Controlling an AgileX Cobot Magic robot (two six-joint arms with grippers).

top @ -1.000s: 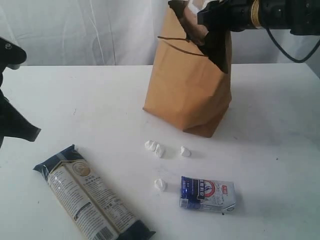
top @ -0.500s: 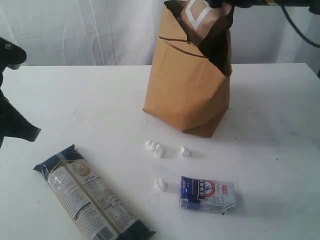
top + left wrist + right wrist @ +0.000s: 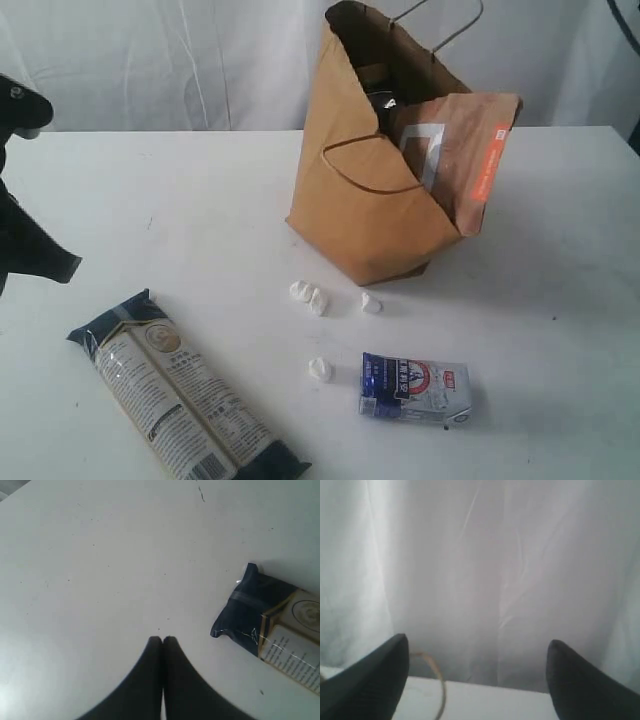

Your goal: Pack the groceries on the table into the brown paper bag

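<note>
Bag [image 3: 360, 210] stands at the back of your surface [image 3: 150, 190], the orange-brown pouch [image 3: 470, 150] poking out of its mouth and leaning over its rim, while the noodle pack [image 3: 180, 395] lies flat at front left and the carton [image 3: 415, 388] to the right of it, white crumbs [image 3: 318, 300] between them and the bag. Your left tool [image 3: 162, 640] is pinched together, empty, above bare surface near the noodle pack's end; your right tool [image 3: 476, 642] is spread wide, holding nothing, facing the white curtain [image 3: 485, 555].

A: Materials?
B: Brown paper bag [image 3: 365, 205]: matt kraft paper, creased. Noodle pack [image 3: 185, 400]: glossy plastic film. Carton [image 3: 415, 388] glossy too.
A: And the table [image 3: 180, 190]?
B: Smooth, matt white. My left fingers [image 3: 142, 685]: matt black.
</note>
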